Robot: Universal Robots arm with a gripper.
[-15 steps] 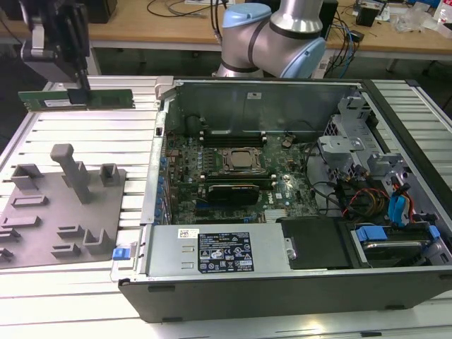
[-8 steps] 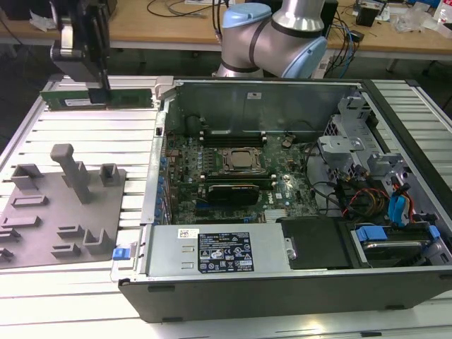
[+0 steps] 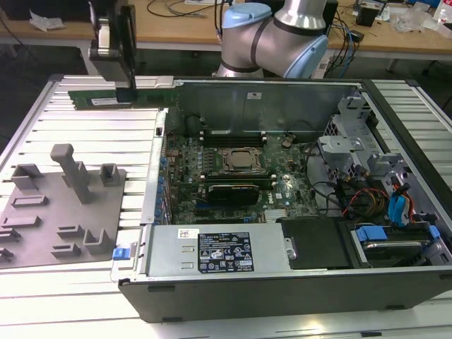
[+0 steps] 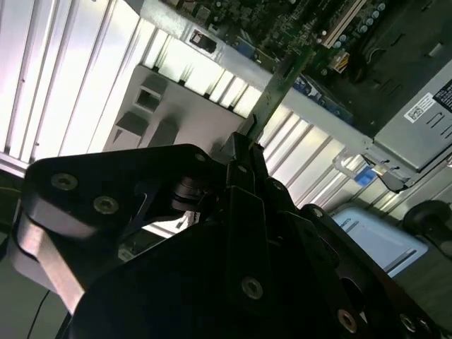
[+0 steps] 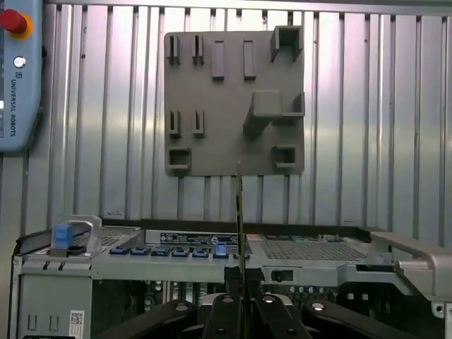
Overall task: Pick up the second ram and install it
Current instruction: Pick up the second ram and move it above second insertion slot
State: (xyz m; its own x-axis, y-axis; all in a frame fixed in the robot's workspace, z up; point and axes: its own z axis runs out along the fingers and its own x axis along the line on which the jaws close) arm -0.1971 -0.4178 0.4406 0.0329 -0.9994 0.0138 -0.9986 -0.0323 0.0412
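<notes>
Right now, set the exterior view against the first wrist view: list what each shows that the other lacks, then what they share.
Exterior view: the CPU socket on the motherboard, the arm's grey-and-blue joints, and the wooden bench behind.
First wrist view: a pale-blue pendant with a red button, lying on the slatted table.
Shared: the grey tray, the open computer case, and the gripper shut on the second ram, held clear of the tray.

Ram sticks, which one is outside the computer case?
The second ram, the green stick clamped edge-on between the fingers of the gripper, over the slatted table; the other ram sits slotted beside the CPU socket.
</notes>
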